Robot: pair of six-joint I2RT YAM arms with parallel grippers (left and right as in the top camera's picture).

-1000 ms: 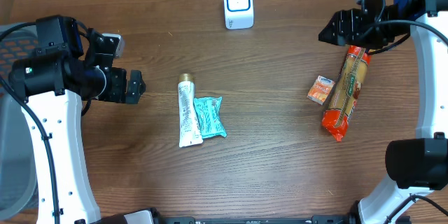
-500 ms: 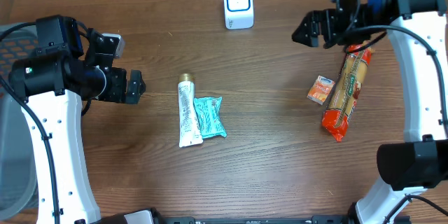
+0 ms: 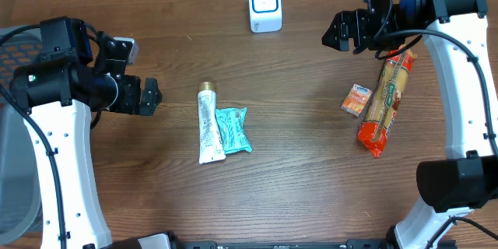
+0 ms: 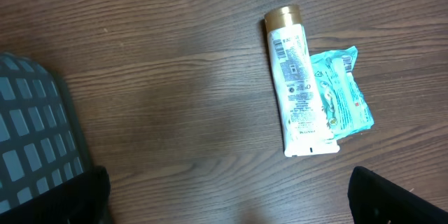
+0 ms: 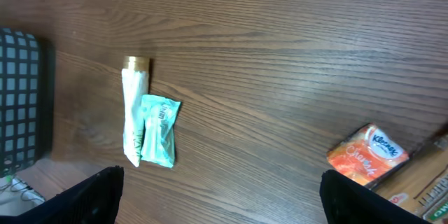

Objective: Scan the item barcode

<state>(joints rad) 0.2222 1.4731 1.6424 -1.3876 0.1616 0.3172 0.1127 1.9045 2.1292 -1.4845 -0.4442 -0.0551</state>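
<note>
The white barcode scanner (image 3: 264, 5) stands at the back centre of the table. A white tube with a gold cap (image 3: 208, 122) lies mid-table beside a teal packet (image 3: 233, 130); both also show in the left wrist view, tube (image 4: 297, 84) and packet (image 4: 341, 94). On the right lie a small orange tissue pack (image 3: 358, 99) and a long orange packet (image 3: 385, 103). My left gripper (image 3: 149, 96) hovers open left of the tube, holding nothing. My right gripper (image 3: 342, 33) is open and empty, up above the table, back-left of the long packet.
A grey mesh basket (image 3: 15, 163) sits off the table's left edge, also seen in the left wrist view (image 4: 35, 140). The right wrist view looks down on the tube (image 5: 133, 115), teal packet (image 5: 159, 129) and tissue pack (image 5: 367, 155).
My right arm has swung left, away from the top end of the long orange packet. The left arm and all items stayed put.
</note>
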